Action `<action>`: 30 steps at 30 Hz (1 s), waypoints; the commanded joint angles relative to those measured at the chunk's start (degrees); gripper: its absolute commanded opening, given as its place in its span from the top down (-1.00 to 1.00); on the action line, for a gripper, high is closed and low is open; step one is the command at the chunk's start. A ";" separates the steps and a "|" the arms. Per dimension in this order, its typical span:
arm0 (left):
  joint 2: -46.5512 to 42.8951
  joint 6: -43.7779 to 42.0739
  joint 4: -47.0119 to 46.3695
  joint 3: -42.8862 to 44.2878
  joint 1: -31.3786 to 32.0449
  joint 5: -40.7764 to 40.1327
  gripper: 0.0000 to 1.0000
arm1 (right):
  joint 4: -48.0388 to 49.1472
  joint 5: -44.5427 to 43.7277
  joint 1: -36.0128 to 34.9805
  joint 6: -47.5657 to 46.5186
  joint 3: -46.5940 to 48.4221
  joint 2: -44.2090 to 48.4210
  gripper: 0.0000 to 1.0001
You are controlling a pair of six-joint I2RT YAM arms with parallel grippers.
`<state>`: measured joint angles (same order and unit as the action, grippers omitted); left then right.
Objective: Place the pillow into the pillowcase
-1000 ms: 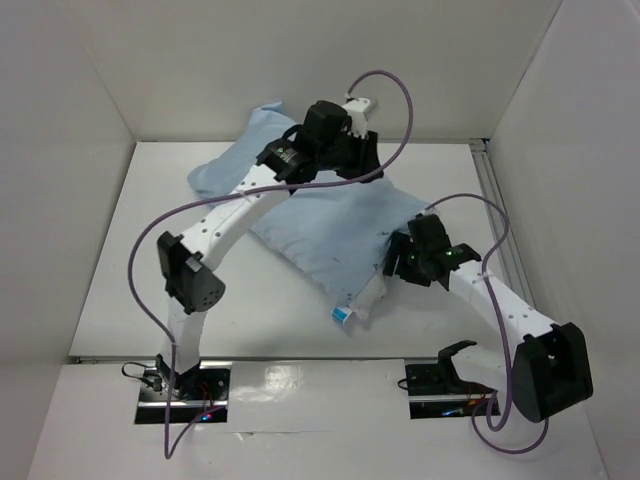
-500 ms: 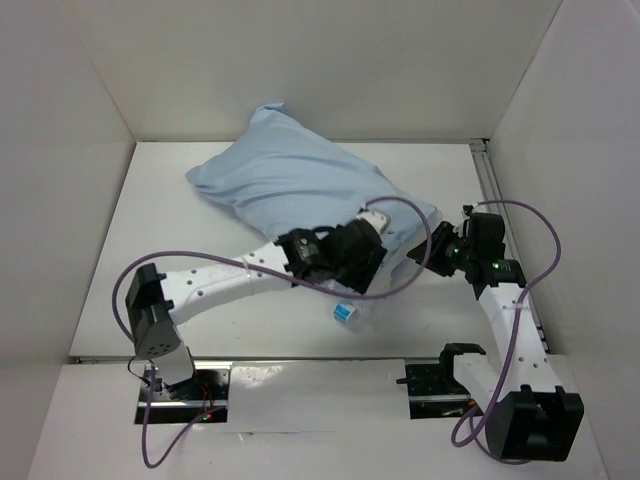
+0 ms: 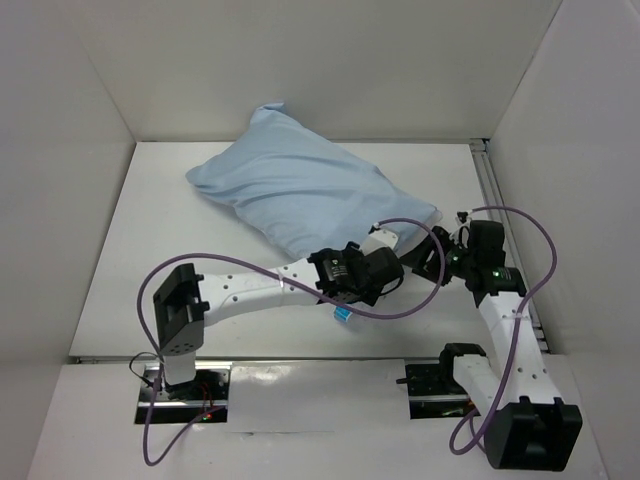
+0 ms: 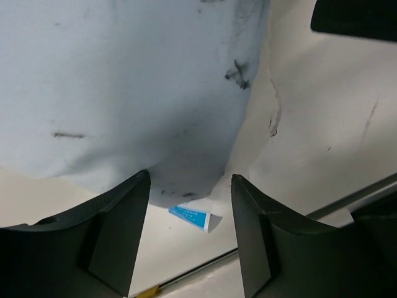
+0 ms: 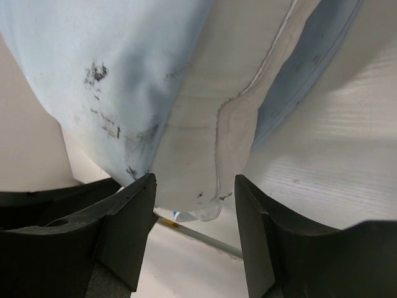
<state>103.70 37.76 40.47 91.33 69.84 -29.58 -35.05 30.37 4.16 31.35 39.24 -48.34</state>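
— What do we have around us?
— A white table (image 3: 150,230) boxed in by white walls (image 3: 330,60). The pillowcase (image 3: 300,185) lies diagonally on it, and the pillow (image 5: 198,136) pokes out of its near end with the tag (image 3: 342,314) showing.
— And our arms?
— Our left arm (image 3: 250,285) stretches low across to that end, and our right arm (image 3: 505,310) bends in beside it. The left end effector (image 4: 190,186) and the right end effector (image 5: 195,186) both gape, gripping nothing.

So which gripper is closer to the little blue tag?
Left. The left gripper is right beside the blue tag; the right gripper is farther off, by the open end of the pillowcase.
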 commanded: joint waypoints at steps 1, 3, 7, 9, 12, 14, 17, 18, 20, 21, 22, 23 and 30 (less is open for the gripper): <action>3.51 -0.49 -1.88 3.59 0.03 -2.67 -0.34 | -0.55 2.50 0.41 -1.21 -1.09 2.02 -0.23; 4.66 -1.02 -2.41 4.38 0.03 -2.67 -0.32 | -1.24 3.20 0.41 -1.21 -1.98 2.98 -0.17; 5.89 -1.02 -1.18 5.43 0.03 -4.07 -0.24 | 0.14 5.92 0.41 0.28 -7.32 6.14 0.00; 6.43 -0.49 0.31 6.14 -0.67 -5.13 0.00 | 0.94 7.59 0.41 0.90 -9.35 6.76 -0.10; 6.43 -0.49 1.54 7.02 -1.20 -5.84 0.44 | 4.54 10.92 0.41 1.60 -12.78 8.08 -0.13; 5.82 -0.49 2.07 7.55 -1.20 -5.31 0.57 | 6.66 11.55 0.41 2.31 -14.01 8.08 -0.16; 5.20 -0.49 2.07 6.93 -1.73 -4.61 0.80 | 11.12 14.01 0.41 2.31 -16.64 7.47 -0.29; 4.67 -0.49 2.07 6.93 -1.73 -3.56 0.84 | 12.71 16.19 0.41 2.92 -16.66 6.60 -0.29; 4.05 -0.49 2.60 6.93 -1.73 -2.86 0.80 | 17.02 16.91 0.41 3.71 -17.36 5.19 -0.41; 3.27 -0.49 2.60 6.93 -1.73 -2.33 0.70 | 18.16 17.52 0.41 4.32 -17.36 4.66 -0.45; 2.74 -1.10 2.60 6.93 -1.73 -1.71 0.47 | 19.13 17.53 -0.29 4.33 -16.84 3.18 -0.48; 1.95 -1.11 2.60 6.93 -2.25 -1.71 0.44 | 20.36 17.53 -0.91 4.33 -16.05 2.20 -0.48; -1.47 -1.11 0.15 4.74 -5.24 3.74 0.59 | 26.78 17.00 -1.53 2.48 -15.51 -5.80 -0.40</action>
<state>107.24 37.50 42.22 96.42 66.37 -27.51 -14.98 46.13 2.98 34.79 22.17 -52.64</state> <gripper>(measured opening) 0.199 0.714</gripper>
